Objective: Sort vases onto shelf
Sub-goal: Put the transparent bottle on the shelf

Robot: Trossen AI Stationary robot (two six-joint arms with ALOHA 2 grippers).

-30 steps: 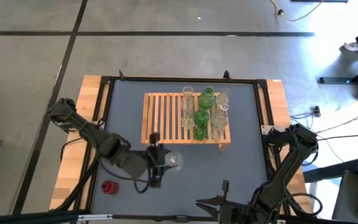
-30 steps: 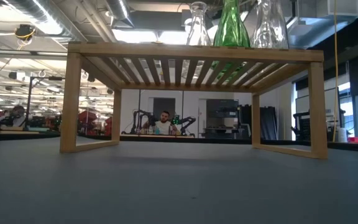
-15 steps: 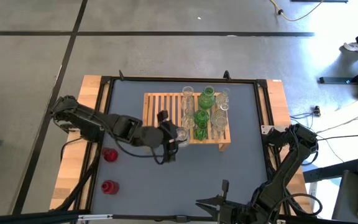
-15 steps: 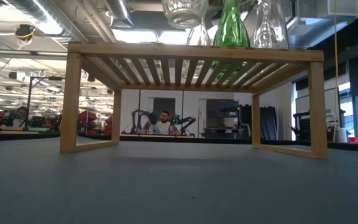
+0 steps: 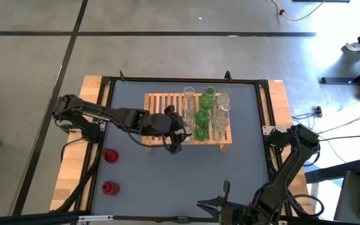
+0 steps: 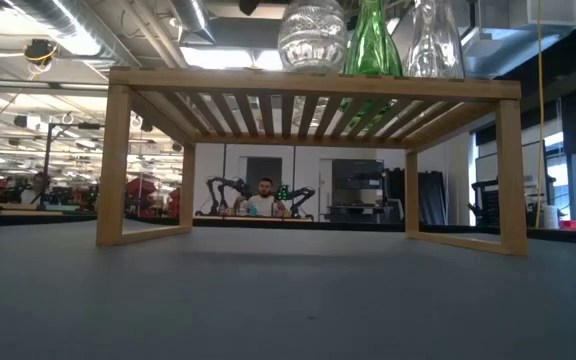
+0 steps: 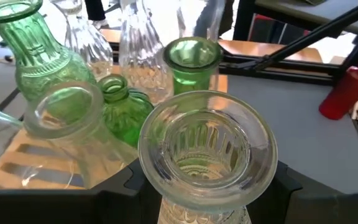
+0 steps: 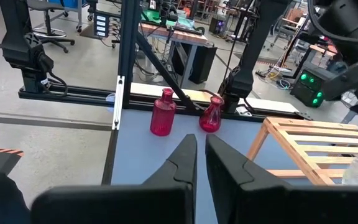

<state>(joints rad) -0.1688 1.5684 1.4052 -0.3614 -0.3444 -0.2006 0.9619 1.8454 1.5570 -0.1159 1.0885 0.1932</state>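
The shelf (image 5: pixel 161 115) of light wooden slats stands on its short legs at the table's middle. Several green vases (image 5: pixel 203 119) and clear vases (image 5: pixel 222 115) stand upright on its right part. My left gripper (image 5: pixel 179 131) reaches in from the table's left over the shelf's near edge, part open around the neck of a clear vase (image 7: pixel 207 149) with a wide mouth. Its ribbed round body (image 6: pixel 312 35) shows just above the shelf top (image 6: pixel 308 82). Two red vases (image 5: pixel 110 155) (image 5: pixel 109 187) stand on the table at the near left. My right gripper (image 8: pixel 201 155) waits shut at the near right. My left gripper has the clear vase between its two fingers (image 7: pixel 135 183), one on each side of the neck (image 7: pixel 204 208) below the flared rim. The fingers come from the table's left, slanting a little down. The vase is upright; whether its base touches the slats I cannot tell.
The shelf's left half (image 5: pixel 158 109) is bare slats. A clear vase (image 7: pixel 67 118) and a small green vase (image 7: pixel 120 109) stand close beside the held one. A black frame (image 5: pixel 105 87) runs around the grey table top. People sit in the room beyond (image 6: pixel 264 200).
My left gripper has swung from the table in front of the shelf toward the far edge and a little right, carrying the clear vase over the shelf's near edge. The vase has come down closer to the slats. It has stayed upright.
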